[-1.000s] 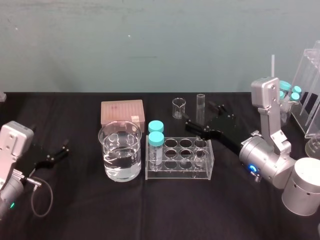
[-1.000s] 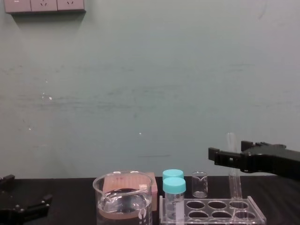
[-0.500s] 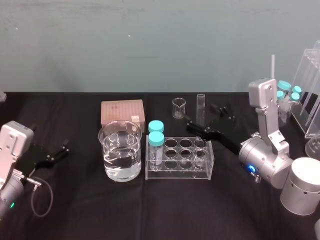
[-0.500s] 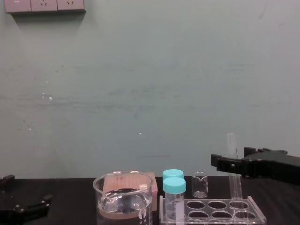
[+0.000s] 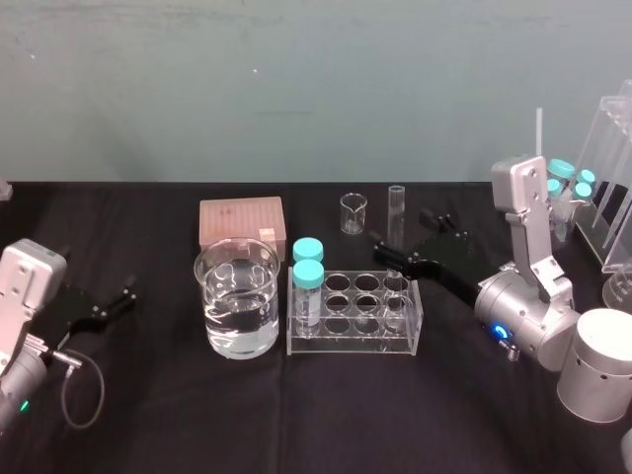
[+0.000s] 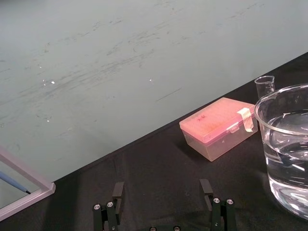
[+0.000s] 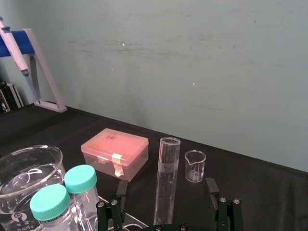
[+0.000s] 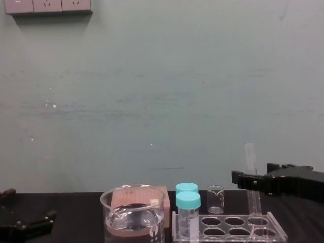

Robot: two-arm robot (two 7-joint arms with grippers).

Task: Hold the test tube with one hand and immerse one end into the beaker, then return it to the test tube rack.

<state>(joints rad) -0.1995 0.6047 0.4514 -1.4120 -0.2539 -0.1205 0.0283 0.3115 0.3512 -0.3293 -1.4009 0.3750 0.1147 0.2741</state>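
Silver casings, black screw-studded fingers: right gripper [image 5: 400, 233], rt of test tube rack [image 5: 354, 343], w/ blue-lit wrist ring [image 5: 497, 332]; left gripper [image 5: 123, 296], lft of it, w/ grey cable loop [image 5: 85, 387].

— Nothing but clear glass and acrylic: test tube [image 5: 396, 212], beaker [image 5: 237, 306], test tube rack [image 5: 355, 343]. Any real colour?
— Teal on the vial caps [image 5: 308, 273]. Pale pink on the lidded box [image 5: 241, 222], with a cream strip of tape [image 5: 267, 233].
— And underneath, behind?
— Black across the bench [image 5: 296, 415]. Dull grey-green on the wall [image 5: 296, 89], faintly scuffed with white.
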